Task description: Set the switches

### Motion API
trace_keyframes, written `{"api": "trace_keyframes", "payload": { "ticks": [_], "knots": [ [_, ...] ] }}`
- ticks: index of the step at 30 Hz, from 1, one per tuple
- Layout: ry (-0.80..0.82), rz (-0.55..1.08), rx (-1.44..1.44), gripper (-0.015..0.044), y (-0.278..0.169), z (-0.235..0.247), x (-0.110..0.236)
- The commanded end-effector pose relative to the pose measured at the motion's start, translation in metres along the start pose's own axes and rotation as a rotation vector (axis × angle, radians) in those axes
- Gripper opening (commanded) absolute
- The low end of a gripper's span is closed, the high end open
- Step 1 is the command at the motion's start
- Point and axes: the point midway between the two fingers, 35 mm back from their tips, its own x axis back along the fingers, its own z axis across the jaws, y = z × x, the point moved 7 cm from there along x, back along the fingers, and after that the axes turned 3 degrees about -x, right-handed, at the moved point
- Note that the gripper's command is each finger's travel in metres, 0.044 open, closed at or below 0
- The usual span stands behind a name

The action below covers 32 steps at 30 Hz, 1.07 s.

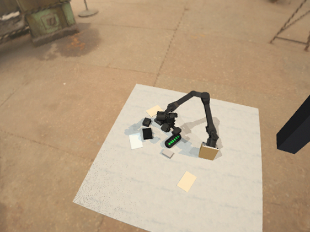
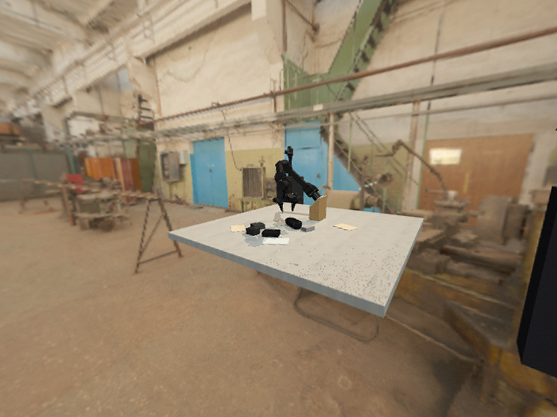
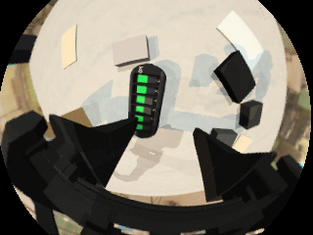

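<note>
Top view: controller unit (image 1: 172, 141) flat on its base on the bench (image 1: 216, 205), switch faces up, row of green showing. Gripper (image 1: 176, 133) poised just above the unit's far end, not seen touching. Small grey block (image 1: 168, 153) just beside the unit's near side. Black flat module (image 1: 147, 133) and white card (image 1: 135, 141) side by side, well apart from the unit; small black cube (image 1: 146, 122) behind them. Tan cards at (image 1: 153, 110) and (image 1: 186, 181). Tan box (image 1: 208, 151) at the arm's base.

Exterior view: unit (image 2: 293, 222) low on the bench surface, gripper (image 2: 286, 207) above it, fingers pointing down.

Wrist view: fingers spread wide, nothing held between them. Unit (image 3: 147, 101) lying lengthwise ahead of the left finger. All six switches green; exact numbering too small to read.
</note>
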Motion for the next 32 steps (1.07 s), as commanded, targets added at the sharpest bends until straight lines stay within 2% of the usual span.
{"api": "trace_keyframes", "payload": {
  "ticks": [1,2,4,9,19,32],
  "knots": [
    [-0.001,0.000,0.000,0.0440,0.000,0.000,0.000],
    [-0.001,0.000,0.000,0.0440,0.000,0.000,0.000],
    [0.000,-0.002,0.000,0.0387,0.001,-0.001,0.010],
    [0.002,-0.002,0.001,0.0256,0.001,0.000,0.077],
    [0.002,-0.002,0.001,0.0000,0.000,0.000,0.080],
    [0.002,-0.002,0.001,0.0000,0.000,0.000,0.080]
  ]
}}
